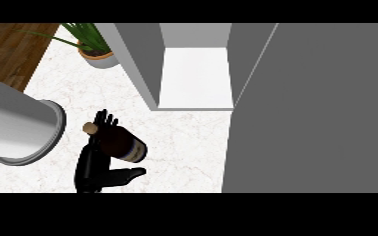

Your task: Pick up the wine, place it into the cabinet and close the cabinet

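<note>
One bottle, one cabinet, one hand in view

One wine bottle (120,141) stands upright within my open left hand (96,167), its cork end toward the upper left, on the white marble counter (184,145). My fingers (105,120) curl up behind the bottle's shoulder and my thumb (127,174) sticks out below its base, but the hand is still open round the bottle. One cabinet (196,77) stands open to the upper right, apart from the bottle; its grey door (310,110) fills the right side. One potted plant (96,47) sits at the upper left. One grey round vessel (26,127) sits at the left edge.
</note>
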You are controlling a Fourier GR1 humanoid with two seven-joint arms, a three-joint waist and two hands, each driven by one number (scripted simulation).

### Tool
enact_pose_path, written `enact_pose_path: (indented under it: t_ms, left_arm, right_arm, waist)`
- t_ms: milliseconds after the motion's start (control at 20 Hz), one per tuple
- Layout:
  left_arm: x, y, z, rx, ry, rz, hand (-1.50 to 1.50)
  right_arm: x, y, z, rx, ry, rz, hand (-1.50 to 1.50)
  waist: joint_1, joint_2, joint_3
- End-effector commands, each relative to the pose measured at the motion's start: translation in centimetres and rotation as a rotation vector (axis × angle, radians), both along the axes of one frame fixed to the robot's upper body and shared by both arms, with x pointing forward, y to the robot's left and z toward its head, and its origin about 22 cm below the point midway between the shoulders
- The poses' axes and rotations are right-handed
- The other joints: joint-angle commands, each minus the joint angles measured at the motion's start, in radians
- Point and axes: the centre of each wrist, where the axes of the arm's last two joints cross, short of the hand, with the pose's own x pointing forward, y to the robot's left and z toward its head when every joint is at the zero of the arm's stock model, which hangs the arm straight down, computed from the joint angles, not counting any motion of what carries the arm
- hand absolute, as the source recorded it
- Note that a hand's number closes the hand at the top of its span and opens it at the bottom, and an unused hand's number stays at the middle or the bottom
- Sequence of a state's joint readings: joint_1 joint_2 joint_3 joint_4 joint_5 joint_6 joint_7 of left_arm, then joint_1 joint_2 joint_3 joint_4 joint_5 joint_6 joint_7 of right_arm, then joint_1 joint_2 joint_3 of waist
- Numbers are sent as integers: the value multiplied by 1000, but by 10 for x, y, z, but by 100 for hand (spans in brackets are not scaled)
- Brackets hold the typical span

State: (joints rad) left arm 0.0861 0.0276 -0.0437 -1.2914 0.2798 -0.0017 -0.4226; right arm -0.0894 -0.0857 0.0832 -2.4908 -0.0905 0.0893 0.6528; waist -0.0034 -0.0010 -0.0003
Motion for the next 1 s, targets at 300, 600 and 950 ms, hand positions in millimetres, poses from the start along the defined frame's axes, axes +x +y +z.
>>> enact_pose_path:
  t_ms: [300, 600, 950]
  left_arm:
    - [16, -21, -14, -102, -46, -81, 150]
    - [10, -18, -33, -17, -66, -154, 150]
    - [-5, 79, -7, 53, -66, -131, 150]
  right_arm:
    - [-26, -4, 13, 57, -15, 42, -150]
    - [-30, -5, 11, 52, -32, 46, -150]
    - [-21, -15, 12, 43, -39, 34, -150]
  waist:
    - [-4, 0, 0]
    - [-5, 0, 0]
    - [3, -2, 1]
